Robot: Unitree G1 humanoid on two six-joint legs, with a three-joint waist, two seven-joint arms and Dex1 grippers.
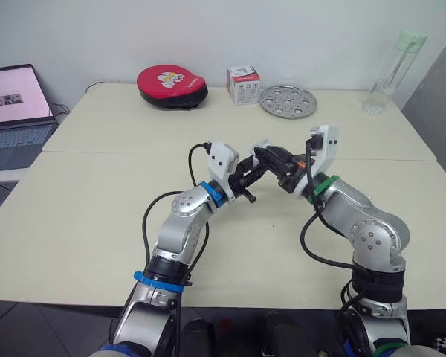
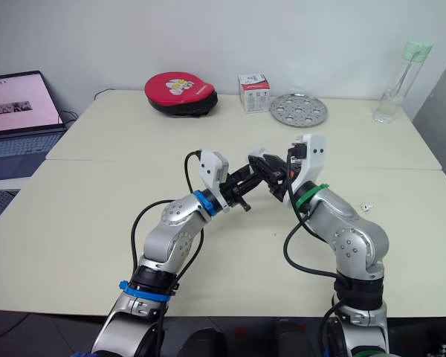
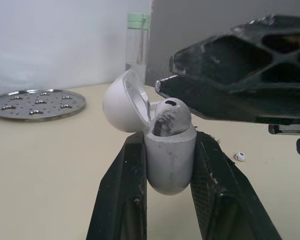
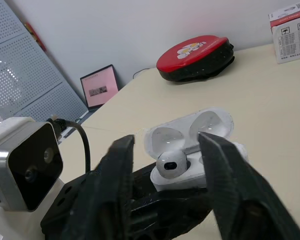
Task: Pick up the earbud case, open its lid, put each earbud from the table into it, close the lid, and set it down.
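My left gripper [image 3: 169, 141] is shut on the white earbud case [image 3: 170, 162], held above the middle of the table. The lid [image 3: 121, 102] is swung open. One earbud [image 3: 169, 117] sits in the case, sticking up from its slot. My right gripper [image 4: 167, 145] hovers right over the case, open, its fingers [image 4: 115, 175] on either side of that earbud [image 4: 171, 162] without touching it. The two grippers meet over the table [image 1: 97, 193]. A second earbud [image 2: 367, 207] lies on the table to the right, beyond my right arm.
Along the back edge stand a red round pouch [image 1: 171, 85], a small box [image 1: 243, 84], a perforated metal plate [image 1: 287, 100] and a clear bottle [image 1: 390, 71]. A laptop [image 1: 15, 111] is at the far left.
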